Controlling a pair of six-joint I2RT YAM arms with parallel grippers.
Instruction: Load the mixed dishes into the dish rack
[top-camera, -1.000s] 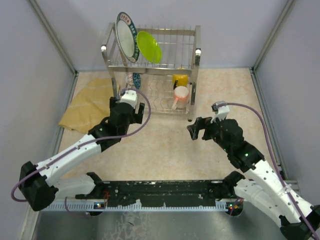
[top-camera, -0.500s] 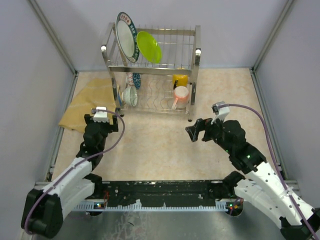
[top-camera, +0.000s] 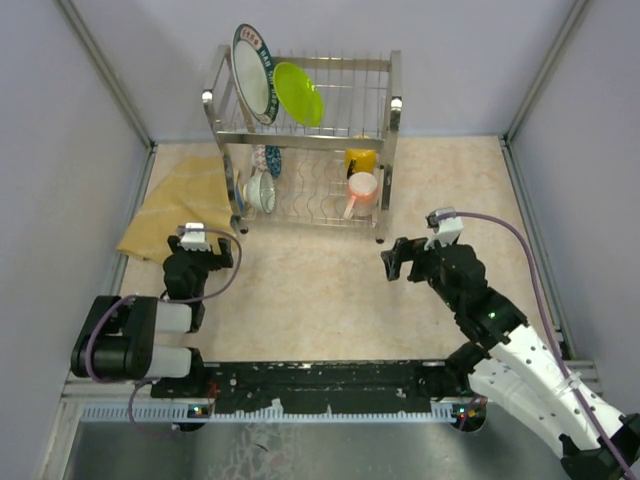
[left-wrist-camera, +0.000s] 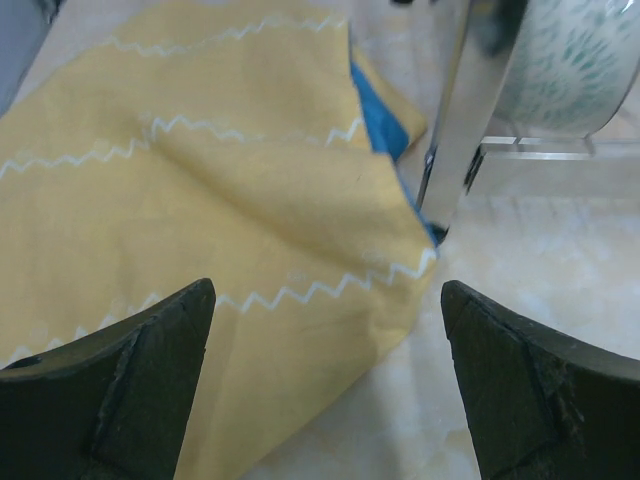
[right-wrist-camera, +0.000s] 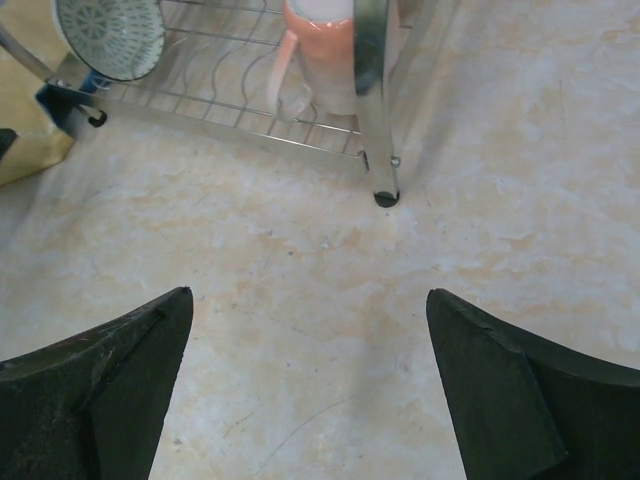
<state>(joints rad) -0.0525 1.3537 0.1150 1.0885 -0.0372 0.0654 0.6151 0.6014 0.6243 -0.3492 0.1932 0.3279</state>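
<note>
Steel wire dish rack (top-camera: 394, 100) stands at the far middle of the table (top-camera: 320, 295), and all six dishes look loaded. The white plate with dark patterned rim (top-camera: 251, 76) and the lime-green plate (top-camera: 299, 93) stand on edge on the upper tier. Blue patterned bowl (top-camera: 268, 158), grey-green bowl (top-camera: 260, 190), yellow mug (top-camera: 360, 160) and pale pink mug (top-camera: 360, 189) sit on the lower tier. Judgement: the task is done or nearly so, and the remaining risk is disturbing what is already stowed. Left gripper (left-wrist-camera: 325, 295) has its jaws wide and nothing between them. It hangs over the yellow patterned cloth (left-wrist-camera: 200, 200), near the rack's front left post (left-wrist-camera: 455, 130). A low sweep could snag the cloth, whose edge lies against that post, and tug the rack. A sideways swing could strike the post. Either jolt could tip the two upright plates or shake the grey-green bowl, which rests on its side just inside that post. Right gripper (right-wrist-camera: 308, 300) also has its jaws wide and empty, over bare table near the front right post (right-wrist-camera: 370, 90), with the pink mug just behind it. A forward reach could knock that post or the mug handle. A blue patch shows under the cloth edge (left-wrist-camera: 375, 120); I cannot tell what it is.
</note>
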